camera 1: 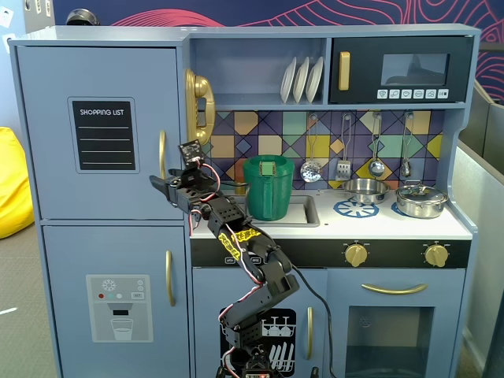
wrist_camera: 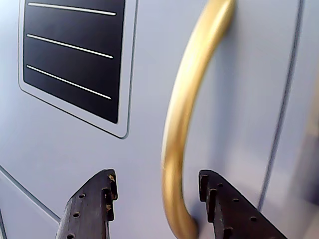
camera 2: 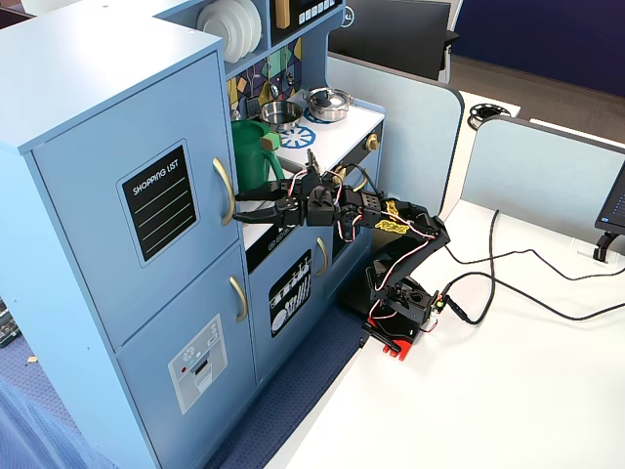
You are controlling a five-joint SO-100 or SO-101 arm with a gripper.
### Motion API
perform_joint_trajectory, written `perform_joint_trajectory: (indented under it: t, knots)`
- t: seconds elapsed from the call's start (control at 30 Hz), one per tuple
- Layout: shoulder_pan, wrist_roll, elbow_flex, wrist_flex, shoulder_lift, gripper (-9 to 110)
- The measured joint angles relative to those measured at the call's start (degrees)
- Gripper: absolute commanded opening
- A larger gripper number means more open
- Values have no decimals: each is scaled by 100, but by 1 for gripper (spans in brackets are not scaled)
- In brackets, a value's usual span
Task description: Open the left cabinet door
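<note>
Left cabinet door (camera 1: pixel 98 130) fills the upper left of the toy kitchen in a fixed view, closed, with your gripper (camera 1: pixel 160 184) reaching its gold handle (camera 1: pixel 162 154). From the wrist view you see the fingers (wrist_camera: pixel 89 209) spread apart — the handle's lower curve sits between them, nearer the right one. In a fixed view from the side, the arm (camera 2: pixel 391 220) stretches level toward that door — jaws open at the handle's lower end.

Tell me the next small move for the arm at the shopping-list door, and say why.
Probably close the gripper on the gold handle. In the wrist view the jaws are open and straddle its lower curve, one finger each side, and the left cabinet door looks shut in both fixed views. Only then pull.
</note>
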Motion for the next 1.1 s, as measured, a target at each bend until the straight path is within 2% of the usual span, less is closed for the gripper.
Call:
perform_joint_trajectory:
  t: [0.27, 0.7, 0.93, 1.1]
  knots:
    - [-360, -334, -141, -299, -387, 10]
    - [-1758, -2083, 694, -492, 413, 9]
    - [-1784, -2303, 1239, -510, 1090, 8]
    - [-1301, -2224, 1468, -220, 1828, 7]
